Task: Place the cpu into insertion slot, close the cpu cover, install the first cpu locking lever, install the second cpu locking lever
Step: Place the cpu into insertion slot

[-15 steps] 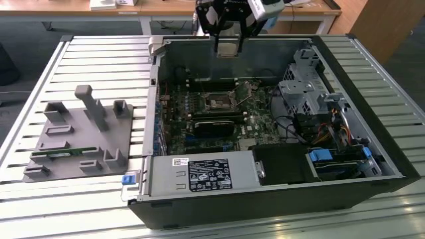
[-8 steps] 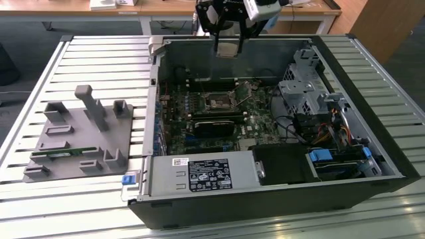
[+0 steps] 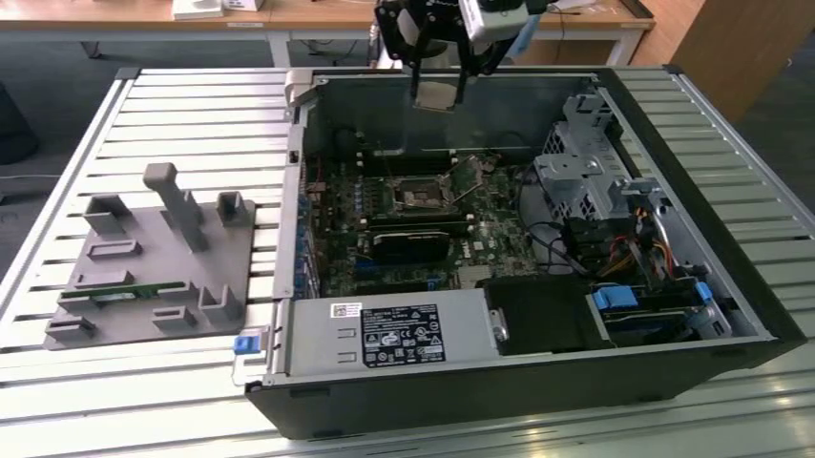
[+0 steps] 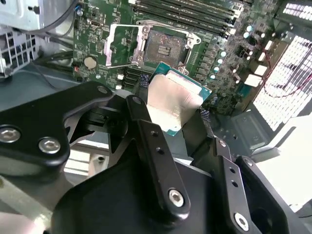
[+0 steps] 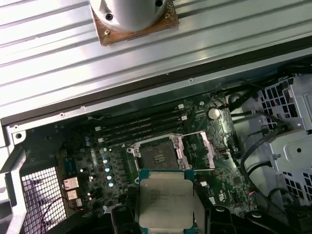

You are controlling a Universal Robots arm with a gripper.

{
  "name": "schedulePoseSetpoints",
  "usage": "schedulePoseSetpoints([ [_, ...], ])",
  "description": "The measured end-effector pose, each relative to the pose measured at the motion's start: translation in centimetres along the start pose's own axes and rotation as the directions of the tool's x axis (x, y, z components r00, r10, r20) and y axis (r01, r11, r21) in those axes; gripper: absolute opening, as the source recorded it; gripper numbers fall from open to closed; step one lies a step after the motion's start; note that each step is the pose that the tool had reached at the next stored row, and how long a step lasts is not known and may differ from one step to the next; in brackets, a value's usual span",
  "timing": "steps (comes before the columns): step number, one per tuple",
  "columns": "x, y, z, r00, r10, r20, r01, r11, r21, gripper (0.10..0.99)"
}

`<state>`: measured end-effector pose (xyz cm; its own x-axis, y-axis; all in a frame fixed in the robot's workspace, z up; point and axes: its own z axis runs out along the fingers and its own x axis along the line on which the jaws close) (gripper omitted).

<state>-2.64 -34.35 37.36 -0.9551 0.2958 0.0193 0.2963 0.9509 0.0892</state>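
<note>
In the second wrist view, one corner of the flat, square, silver-grey metal cpu is hidden behind a black metal finger of the gripper. In the first wrist view the cpu runs off the picture's edge. In the exterior view the top edge cuts off the dark robot arm, and the small square black-rimmed insertion slot is too small to show its contacts.
</note>
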Motion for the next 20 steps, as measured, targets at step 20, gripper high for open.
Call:
schedulePoseSetpoints([
  [20,0.37,-0.11,0.11,0.9892,0.146,0.0128,-0.146,0.9893,-0.004,0.533],
])
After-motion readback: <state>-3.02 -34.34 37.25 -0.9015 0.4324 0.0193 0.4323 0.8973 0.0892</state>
